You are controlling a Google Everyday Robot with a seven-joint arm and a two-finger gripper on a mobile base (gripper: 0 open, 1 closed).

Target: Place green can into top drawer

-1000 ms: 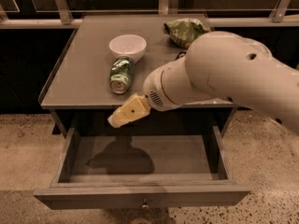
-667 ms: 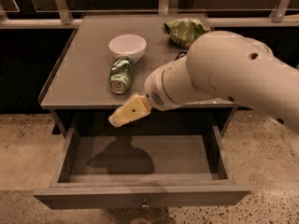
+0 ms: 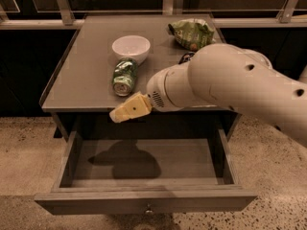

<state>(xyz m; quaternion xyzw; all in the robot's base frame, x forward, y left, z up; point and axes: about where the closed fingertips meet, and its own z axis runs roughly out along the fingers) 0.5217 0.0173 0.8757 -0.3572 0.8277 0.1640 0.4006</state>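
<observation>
1. Top drawer [image 3: 144, 199] pulled out: open from above, walled left, right and front.
2. Gripper [image 3: 128, 110] hangs at the tabletop [image 3: 76, 75] front edge; the arm [image 3: 230, 80] blocks the right front.
3. Green can [image 3: 123, 76] lies on its side, bowl [image 3: 131, 47] close behind it, bare surface to its left.
4. Snack bag [image 3: 192, 32] sits at the far right.

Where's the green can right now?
The green can lies on its side on the tabletop left of centre, just in front of the white bowl; the gripper hangs near its front end, above the open top drawer.

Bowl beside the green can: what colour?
White bowl, camera view. Gripper hangs by the table front edge, over the open top drawer.
</observation>
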